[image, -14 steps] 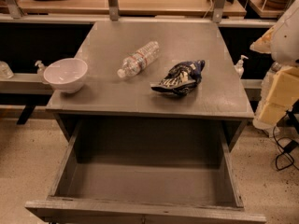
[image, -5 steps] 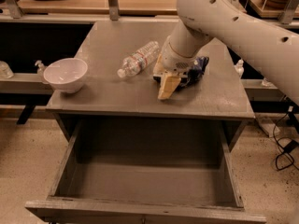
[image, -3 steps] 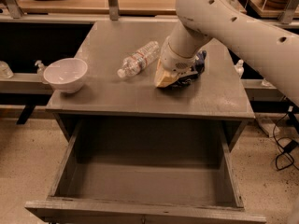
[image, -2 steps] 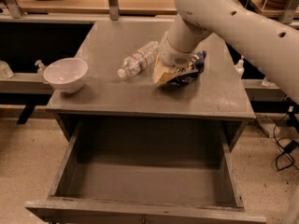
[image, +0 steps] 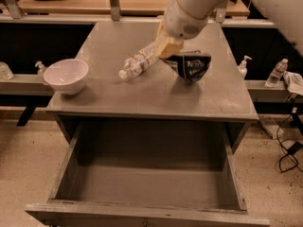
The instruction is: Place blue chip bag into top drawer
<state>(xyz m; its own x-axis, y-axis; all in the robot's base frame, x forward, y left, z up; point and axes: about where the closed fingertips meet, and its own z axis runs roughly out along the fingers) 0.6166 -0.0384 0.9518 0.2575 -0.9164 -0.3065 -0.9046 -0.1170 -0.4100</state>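
Observation:
The blue chip bag (image: pixel 191 66), dark navy foil with white lettering, hangs in the air above the right part of the grey cabinet top (image: pixel 156 86). My gripper (image: pixel 169 48) is shut on the bag's upper left edge and holds it lifted off the surface. The white arm comes in from the upper right. The top drawer (image: pixel 142 183), a wide grey wooden box, stands pulled out below the cabinet top at the front, with nothing in it.
A clear plastic water bottle (image: pixel 137 63) lies on the cabinet top just left of my gripper. A white bowl (image: pixel 66 74) sits at the top's left edge. Small bottles (image: pixel 277 72) stand on a ledge at the right. Cables lie on the floor at the right.
My arm came in from the right and went down onto the bag. The gripper closed on it and has now lifted it off the cabinet top.

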